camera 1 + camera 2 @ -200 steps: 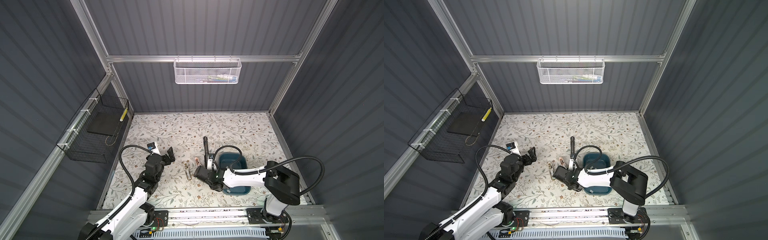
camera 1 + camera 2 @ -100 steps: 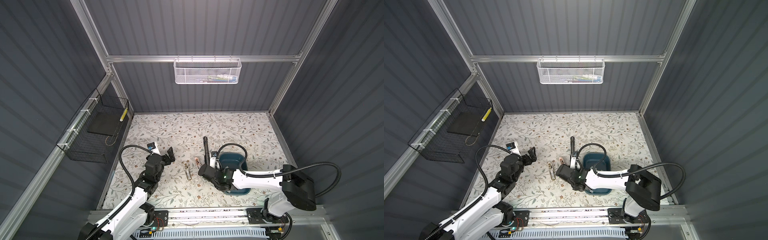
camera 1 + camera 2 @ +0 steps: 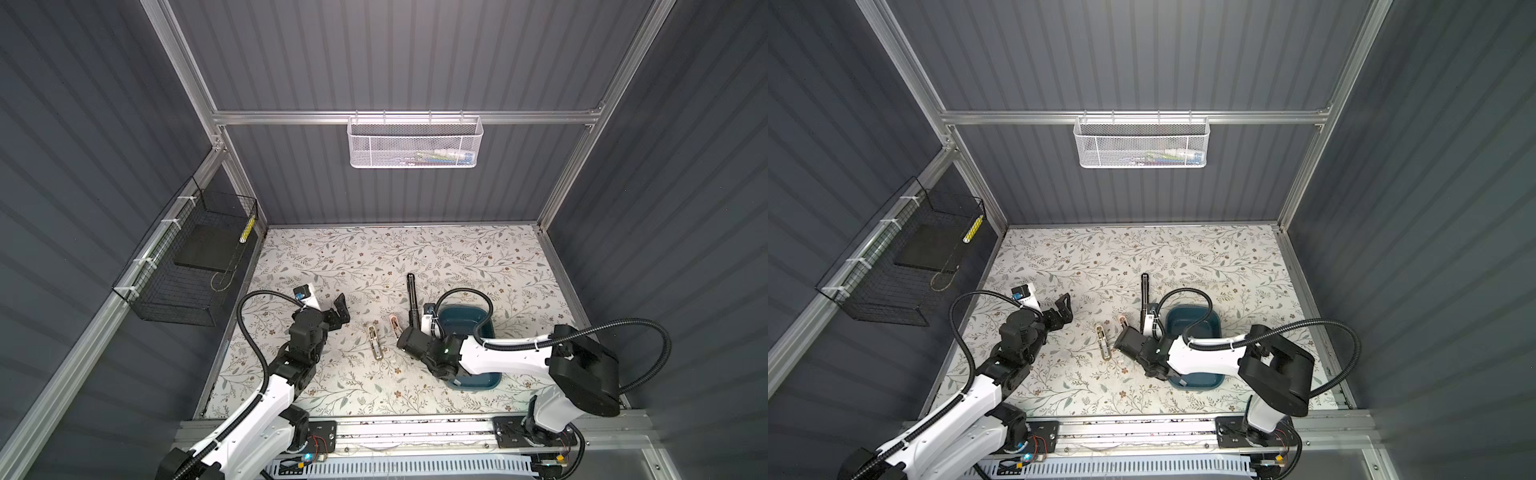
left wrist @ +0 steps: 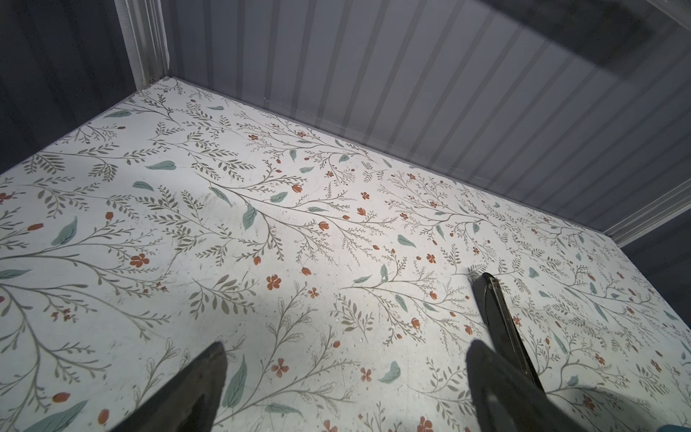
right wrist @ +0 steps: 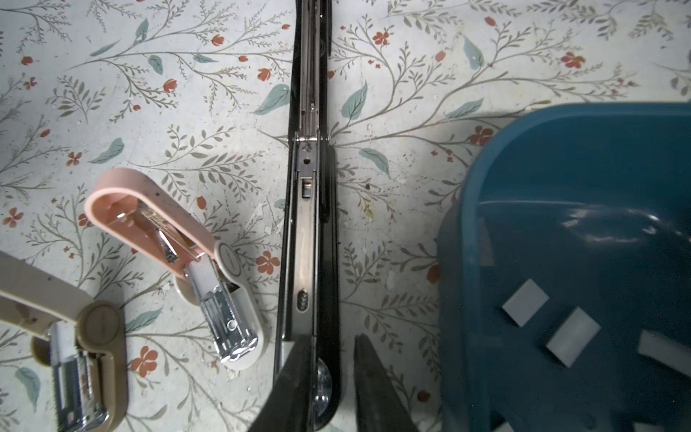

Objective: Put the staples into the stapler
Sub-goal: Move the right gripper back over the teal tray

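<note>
Several flat pale-grey metal staples point(image 5: 525, 307) in glossy blue plastic tub point(image 5: 561, 149); left gripper point(image 4: 344, 385) spread wide; right gripper point(image 5: 331, 344) fingers narrowly apart over long black stapler point(image 5: 310, 224), grip unclear.

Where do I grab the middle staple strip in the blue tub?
I'd pinch the middle staple strip across its long edges, coming straight down: it lies flat on the tub floor, clear of its neighbours, and the walls block any sideways approach.

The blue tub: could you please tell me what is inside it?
Pale grey staples lie flat on the floor of the blue tub, seen in the right wrist view. Part of the floor is out of frame, and in both top views the right arm hides part.
</note>
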`<action>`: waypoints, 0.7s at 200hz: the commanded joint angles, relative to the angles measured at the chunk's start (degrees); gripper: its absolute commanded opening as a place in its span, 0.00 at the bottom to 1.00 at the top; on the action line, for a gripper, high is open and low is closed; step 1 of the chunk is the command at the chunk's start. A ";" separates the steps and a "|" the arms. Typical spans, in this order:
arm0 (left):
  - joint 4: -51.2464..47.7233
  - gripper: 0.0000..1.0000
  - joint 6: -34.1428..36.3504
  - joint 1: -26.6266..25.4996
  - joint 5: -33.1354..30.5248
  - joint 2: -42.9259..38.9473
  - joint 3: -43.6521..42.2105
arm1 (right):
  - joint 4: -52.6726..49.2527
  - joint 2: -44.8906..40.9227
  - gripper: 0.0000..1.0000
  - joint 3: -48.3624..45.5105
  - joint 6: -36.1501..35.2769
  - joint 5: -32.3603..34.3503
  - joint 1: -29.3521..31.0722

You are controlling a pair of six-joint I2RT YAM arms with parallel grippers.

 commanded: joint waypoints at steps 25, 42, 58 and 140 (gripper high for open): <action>-0.04 1.00 -0.15 0.24 -0.55 0.00 2.09 | 1.24 1.49 0.23 -0.56 0.17 -1.04 -0.39; 0.05 1.00 -0.18 0.24 -0.48 0.00 2.10 | 1.47 1.77 0.22 -0.56 0.17 -1.55 -0.43; 0.05 1.00 -0.15 0.28 -0.49 0.08 2.11 | 1.55 2.02 0.22 -0.56 0.27 -1.67 -0.44; -0.06 1.00 -0.22 0.28 -0.56 -0.27 2.13 | -2.93 -0.72 0.18 -1.48 2.72 -1.65 -0.27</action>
